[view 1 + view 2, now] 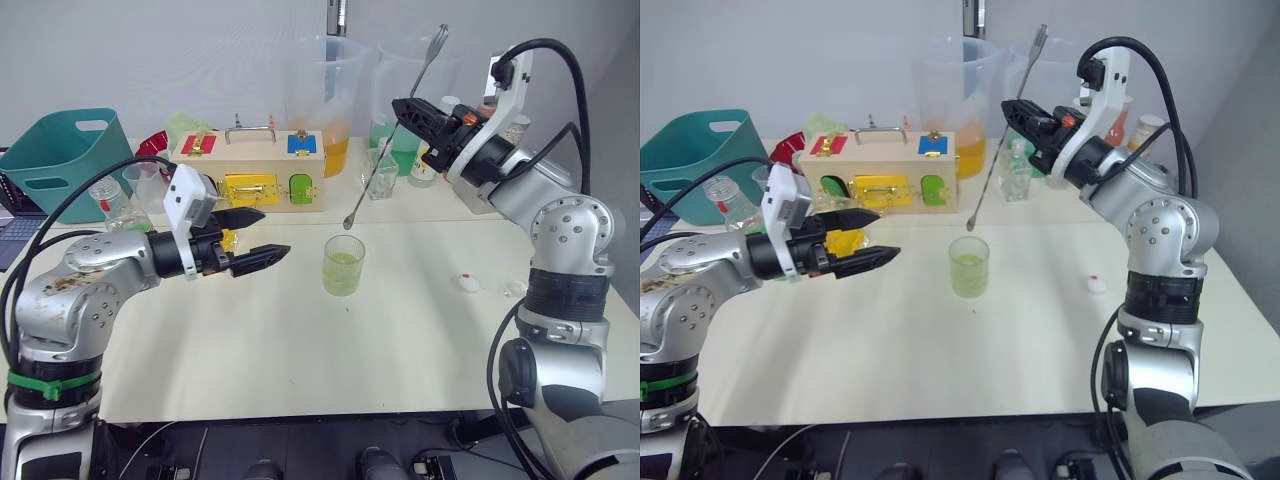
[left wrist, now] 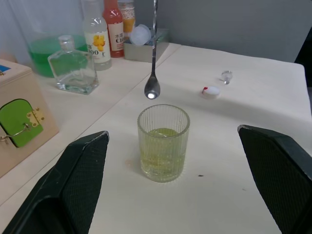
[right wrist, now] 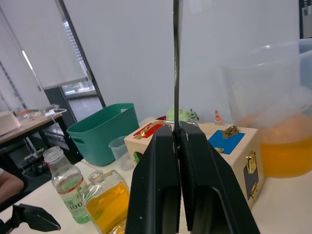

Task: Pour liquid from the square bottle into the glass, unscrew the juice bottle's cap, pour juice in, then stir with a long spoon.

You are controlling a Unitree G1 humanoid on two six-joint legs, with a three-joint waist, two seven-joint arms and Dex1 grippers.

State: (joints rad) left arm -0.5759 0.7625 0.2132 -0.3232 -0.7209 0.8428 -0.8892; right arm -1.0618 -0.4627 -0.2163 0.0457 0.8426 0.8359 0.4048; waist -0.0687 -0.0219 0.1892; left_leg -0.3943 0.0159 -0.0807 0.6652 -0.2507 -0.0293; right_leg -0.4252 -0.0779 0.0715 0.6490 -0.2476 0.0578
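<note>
The ribbed glass stands mid-table, about two-thirds full of yellow-green liquid. My right gripper is shut on the handle of the long spoon, which hangs slanted. The spoon's bowl hovers just above and behind the glass rim. My left gripper is open and empty, a little left of the glass. The square bottle, with yellow liquid in it, stands behind my left gripper. Beside it is the juice bottle, uncapped. Its white cap lies on the table right of the glass.
A wooden latch box and a teal basket stand at the back left. Two large pitchers, orange and green, a clear square flask and small bottles line the back. A small clear stopper lies near the cap.
</note>
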